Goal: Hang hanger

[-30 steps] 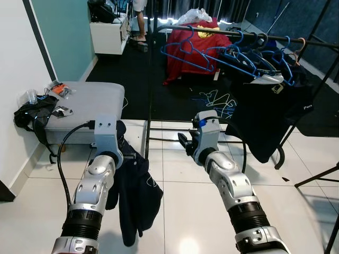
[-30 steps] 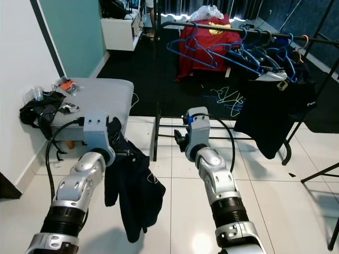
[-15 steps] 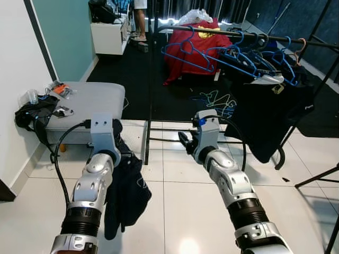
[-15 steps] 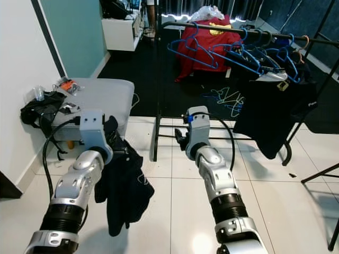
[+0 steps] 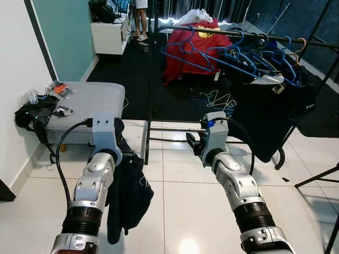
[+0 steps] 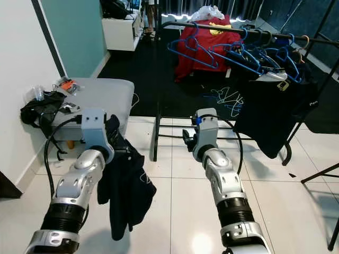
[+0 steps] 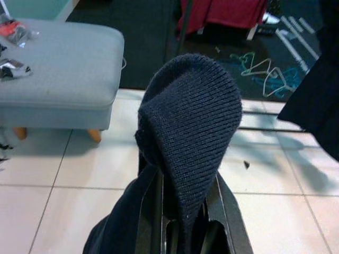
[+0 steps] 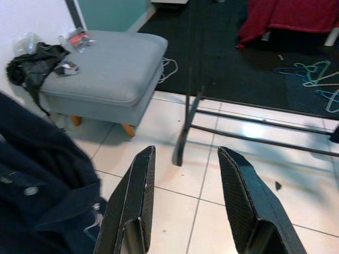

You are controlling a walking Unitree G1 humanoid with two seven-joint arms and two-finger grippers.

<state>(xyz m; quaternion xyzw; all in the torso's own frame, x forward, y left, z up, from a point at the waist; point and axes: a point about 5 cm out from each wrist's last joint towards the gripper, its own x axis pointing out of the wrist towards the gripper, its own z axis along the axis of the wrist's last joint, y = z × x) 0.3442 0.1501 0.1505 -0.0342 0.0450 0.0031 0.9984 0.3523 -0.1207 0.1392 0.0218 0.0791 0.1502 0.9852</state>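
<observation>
Left pincer [image 7: 183,222] clamps the dark garment [image 5: 127,190] draped over it; right pincer [image 8: 193,198] gapes

I see my left gripper [image 6: 117,138] near left, holding a dark garment [image 6: 127,188] that droops over white tiles [image 6: 175,203], my right gripper [image 6: 188,139] raised mid-scene, and blue hangers [image 6: 233,53] on the far rack [image 6: 212,26].

White letters reading "Pen", cut off at the fold, stand on the dark garment [image 6: 275,114] hanging from the clothes rack [image 6: 275,35], near that garment's right edge. The yellow emblem on the red garment [image 6: 204,39] is too small to read.
</observation>
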